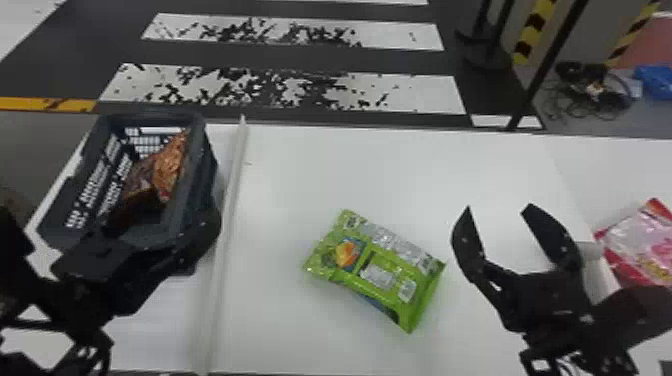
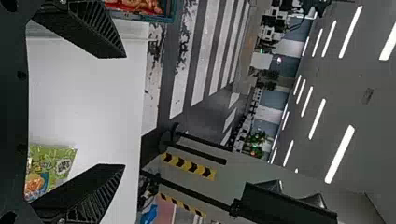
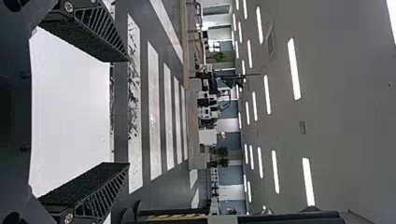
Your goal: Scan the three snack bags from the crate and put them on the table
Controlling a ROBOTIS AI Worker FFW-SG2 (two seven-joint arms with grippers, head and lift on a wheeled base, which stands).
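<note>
In the head view, my left gripper (image 1: 137, 260) is at the near end of the dark crate (image 1: 195, 200), which holds an orange-brown snack bag (image 1: 167, 167). A green snack bag (image 1: 382, 270) lies flat on the white table (image 1: 400, 170). To its right stands my right gripper (image 1: 499, 206), open and holding nothing. A red and pink bag (image 1: 642, 245) lies at the right edge. The left wrist view shows my left gripper (image 2: 125, 111) open, with the green bag (image 2: 51, 165) and crate rim (image 2: 168, 14) beyond. My right gripper (image 3: 129, 112) is spread wide in the right wrist view.
A raised white strip (image 1: 227, 220) runs front to back between crate and green bag. A pale block (image 1: 595, 257) sits beside the right gripper. Past the table's far edge are a striped floor (image 1: 280, 90) and a black pole (image 1: 545, 70).
</note>
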